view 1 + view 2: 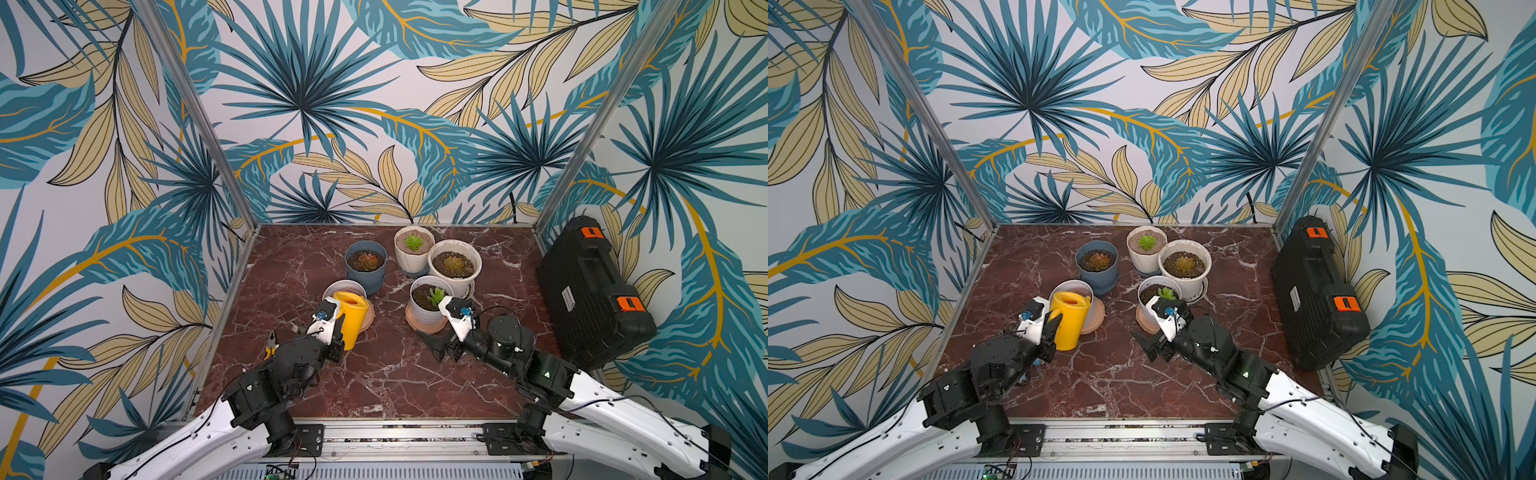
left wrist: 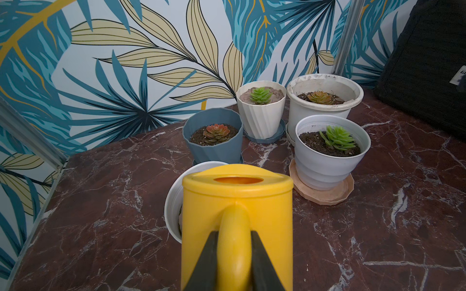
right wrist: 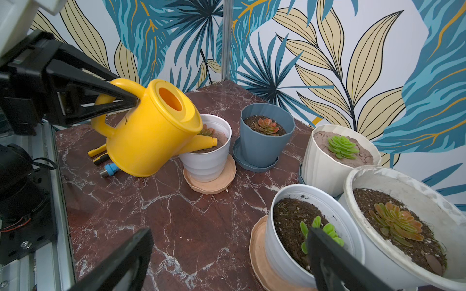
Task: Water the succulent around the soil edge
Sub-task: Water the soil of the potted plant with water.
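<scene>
A yellow watering can (image 1: 353, 318) (image 3: 148, 136) hangs tilted in my left gripper (image 2: 234, 231), which is shut on its handle. Its spout (image 3: 204, 143) reaches over the rim of a white pot (image 3: 209, 161) on a peach saucer, low above the soil edge. The can partly hides a reddish-green succulent (image 3: 207, 131) growing in that pot. In both top views the can covers most of this pot (image 1: 343, 286) (image 1: 1071, 284). No water stream is visible. My right gripper (image 3: 229, 234) (image 1: 436, 345) stands open and holds nothing, high over the table in front of another white pot.
Behind stand a blue-grey pot (image 1: 365, 266), a ribbed cream pot (image 1: 413, 249) and a large white pot (image 1: 455, 266). A white pot with a green succulent (image 1: 430, 303) sits by my right gripper. Yellow-handled pliers (image 3: 97, 152) lie to the left of the can. A black case (image 1: 594, 291) leans at the right.
</scene>
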{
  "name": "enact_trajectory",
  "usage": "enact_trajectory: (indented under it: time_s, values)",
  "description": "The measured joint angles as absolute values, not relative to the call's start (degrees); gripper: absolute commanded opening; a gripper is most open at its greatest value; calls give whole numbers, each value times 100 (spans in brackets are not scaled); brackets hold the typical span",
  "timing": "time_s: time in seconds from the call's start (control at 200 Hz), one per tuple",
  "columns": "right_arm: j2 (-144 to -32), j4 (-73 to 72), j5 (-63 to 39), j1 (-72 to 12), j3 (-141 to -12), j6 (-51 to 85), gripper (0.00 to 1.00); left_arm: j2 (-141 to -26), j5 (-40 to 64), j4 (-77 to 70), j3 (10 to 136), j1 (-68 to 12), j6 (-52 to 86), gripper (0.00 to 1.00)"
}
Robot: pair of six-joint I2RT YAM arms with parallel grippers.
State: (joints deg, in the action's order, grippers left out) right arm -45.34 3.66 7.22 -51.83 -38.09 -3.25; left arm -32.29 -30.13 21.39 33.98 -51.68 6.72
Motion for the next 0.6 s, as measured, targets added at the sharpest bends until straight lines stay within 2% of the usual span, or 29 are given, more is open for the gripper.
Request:
enact_trajectory:
  time_s: [0.601]
  values:
    - [-4534,368,718,-5183,-3809,-325,99,-4005,-2545,2536,4294,-4604,550,0]
